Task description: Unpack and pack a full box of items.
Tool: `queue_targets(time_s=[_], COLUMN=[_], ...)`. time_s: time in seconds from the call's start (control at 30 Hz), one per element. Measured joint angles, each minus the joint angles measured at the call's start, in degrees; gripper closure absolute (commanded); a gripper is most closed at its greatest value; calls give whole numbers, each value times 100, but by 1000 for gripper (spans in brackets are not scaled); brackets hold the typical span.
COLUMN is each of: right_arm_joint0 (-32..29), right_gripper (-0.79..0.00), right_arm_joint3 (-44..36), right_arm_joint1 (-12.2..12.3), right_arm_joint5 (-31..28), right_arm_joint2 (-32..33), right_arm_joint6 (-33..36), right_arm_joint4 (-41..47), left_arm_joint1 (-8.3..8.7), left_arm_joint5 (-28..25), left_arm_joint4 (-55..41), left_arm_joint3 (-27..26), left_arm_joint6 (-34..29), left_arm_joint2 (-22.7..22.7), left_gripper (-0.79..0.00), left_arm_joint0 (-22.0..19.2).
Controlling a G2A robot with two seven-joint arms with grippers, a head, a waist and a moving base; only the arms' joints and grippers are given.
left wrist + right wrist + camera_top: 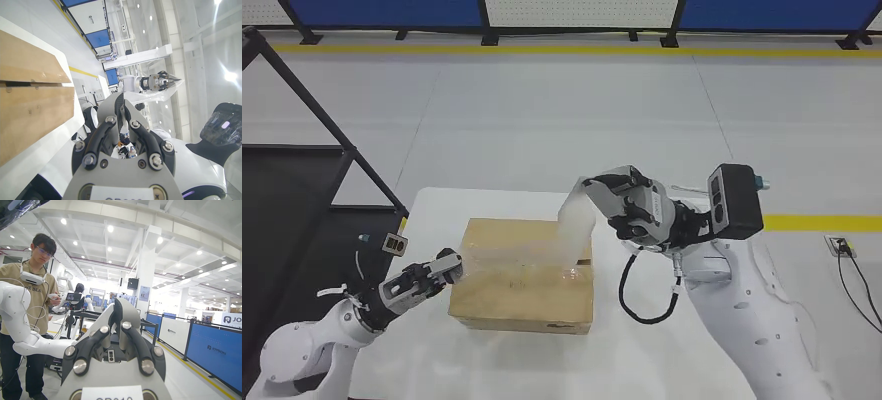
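Unpacking looks barely started: the box (522, 290) at centre frame lies shut while the left gripper (452, 264) and right gripper (590, 187), jaws clamped, stretch clear film (572, 228) above it.

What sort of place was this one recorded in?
Probably an industrial robotics test hall: blue partition panels, a yellow floor line, and another robot standing in the background.
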Motion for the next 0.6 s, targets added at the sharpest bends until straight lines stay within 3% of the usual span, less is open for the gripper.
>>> queue_targets(time_s=[0.37, 0.6], right_arm_joint0=[195, 224], right_gripper=[0, 0], right_arm_joint3=[907, 1394], right_arm_joint1=[263, 451], right_arm_joint5=[3, 3], right_arm_joint2=[-560, -661], right_arm_joint6=[428, 687], right_arm_joint4=[-24, -93], left_arm_joint1=[185, 267], left_arm_joint5=[882, 921], left_arm_joint4=[583, 818], left_arm_joint3=[861, 1169], left_arm_joint6=[-599, -542], left_arm_joint2=[-255, -403], left_gripper=[0, 0], left_arm_joint0=[-492, -630])
